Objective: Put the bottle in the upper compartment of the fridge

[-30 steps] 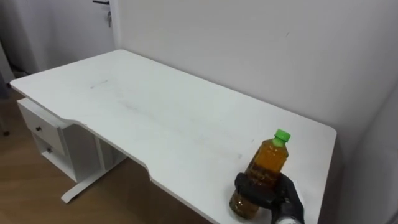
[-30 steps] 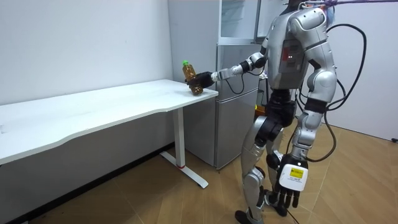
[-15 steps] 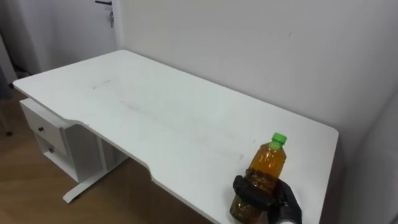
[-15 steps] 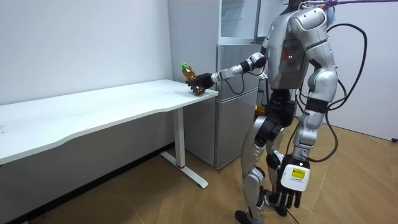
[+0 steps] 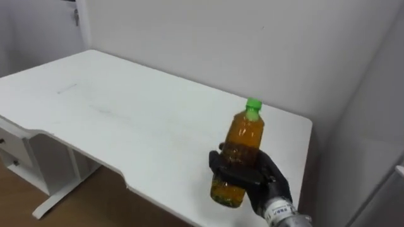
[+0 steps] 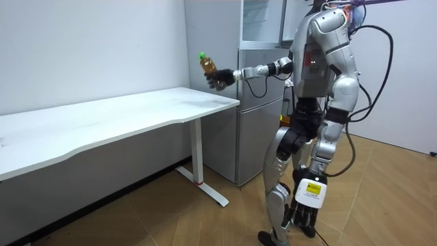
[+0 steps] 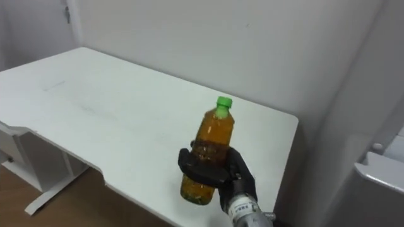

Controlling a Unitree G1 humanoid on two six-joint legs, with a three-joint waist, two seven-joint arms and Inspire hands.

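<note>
My right hand [image 5: 255,180] has its fingers curled round the lower half of the bottle [image 5: 238,157]. The bottle is upright, green cap up, in the air above the near corner of the table [image 5: 126,113] and clear of its top. So I judge the pick-up done. My left hand [image 6: 304,213] hangs idle and loose-fingered by the thigh, well below the table's top. The fridge [image 6: 258,102] stands just beside the table's end, and the bottle is not yet in it. As I judge it, what is left is to turn away from the table, carry the bottle to the upper compartment and set it inside. I cannot tell whether that upper door is open.
</note>
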